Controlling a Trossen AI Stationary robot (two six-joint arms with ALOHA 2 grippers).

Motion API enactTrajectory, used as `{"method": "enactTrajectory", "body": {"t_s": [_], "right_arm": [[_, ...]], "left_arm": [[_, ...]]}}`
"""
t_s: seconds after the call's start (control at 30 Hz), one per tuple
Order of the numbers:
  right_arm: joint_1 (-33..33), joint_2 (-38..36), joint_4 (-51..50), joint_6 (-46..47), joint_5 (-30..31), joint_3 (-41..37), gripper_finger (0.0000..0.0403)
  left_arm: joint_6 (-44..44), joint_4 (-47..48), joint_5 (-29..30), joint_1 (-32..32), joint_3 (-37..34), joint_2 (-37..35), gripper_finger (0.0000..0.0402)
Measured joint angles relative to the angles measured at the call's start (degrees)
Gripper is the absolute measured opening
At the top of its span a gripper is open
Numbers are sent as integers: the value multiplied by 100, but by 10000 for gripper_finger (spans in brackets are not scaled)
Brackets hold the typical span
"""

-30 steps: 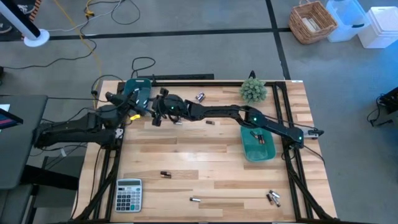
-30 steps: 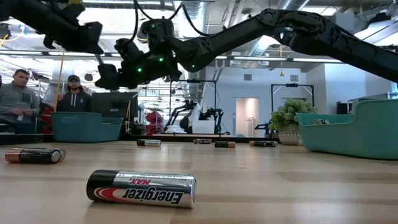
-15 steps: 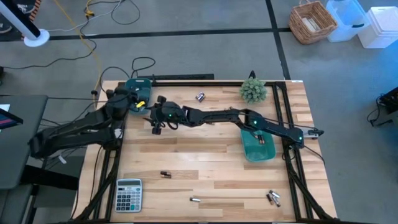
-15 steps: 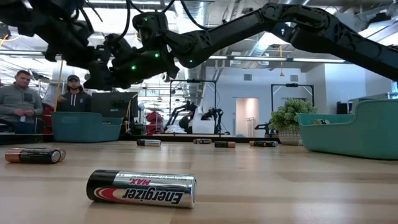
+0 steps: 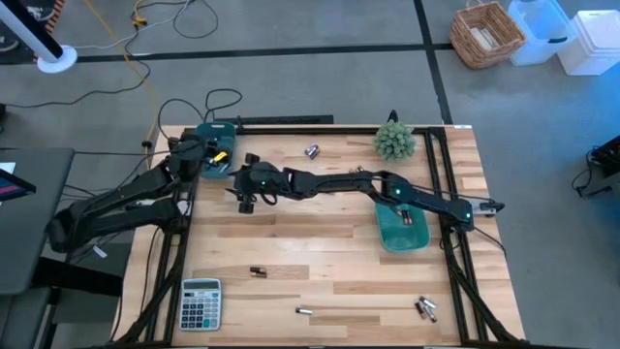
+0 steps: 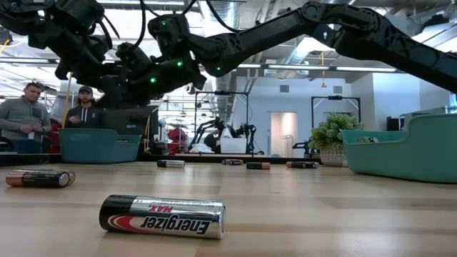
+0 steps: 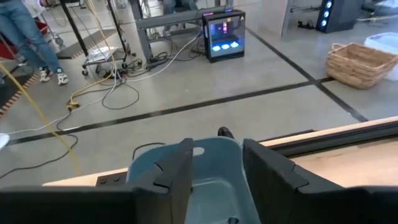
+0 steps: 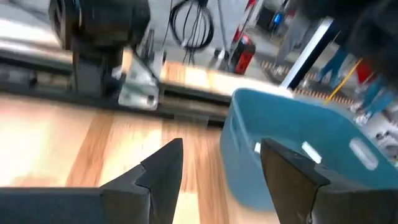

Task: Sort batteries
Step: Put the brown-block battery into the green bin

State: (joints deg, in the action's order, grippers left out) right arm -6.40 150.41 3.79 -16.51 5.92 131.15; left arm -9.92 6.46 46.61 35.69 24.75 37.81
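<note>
Loose batteries lie on their sides on the wooden table: one at the far middle [image 5: 311,150], a dark one [image 5: 257,271] and a silver one [image 5: 303,311] near the front, and a few at the front right [image 5: 424,308]. In the low view an Energizer battery [image 6: 162,215] lies closest. My left gripper [image 5: 205,155] hovers open above the near rim of the far-left teal bin [image 5: 218,136], the bin [image 7: 214,171] showing between its fingers. My right gripper [image 5: 247,186] reaches across the table and stands open above the wood beside that bin [image 8: 292,149].
A second teal bin [image 5: 399,228] holding batteries stands at the right. A small green plant [image 5: 394,142] is at the far right and a grey calculator [image 5: 201,302] at the front left corner. Two people [image 6: 28,114] stand beyond the table.
My left gripper has moved a little toward the table's far edge, over the teal bin. My right gripper has shifted a little toward the near edge.
</note>
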Motion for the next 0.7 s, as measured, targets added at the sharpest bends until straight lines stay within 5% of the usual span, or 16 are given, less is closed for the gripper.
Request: {"method": "enactTrajectory", "body": {"t_s": [0.4, 0.7], "right_arm": [[-96, -847, -344, 220, -40, -538, 228], [-466, -2572, 2359, 811, -36, -3863, 228]], "left_arm": [[258, 24, -594, -16, 0, -889, 164], [384, 42, -1542, -20, -2, -815, 164]]}}
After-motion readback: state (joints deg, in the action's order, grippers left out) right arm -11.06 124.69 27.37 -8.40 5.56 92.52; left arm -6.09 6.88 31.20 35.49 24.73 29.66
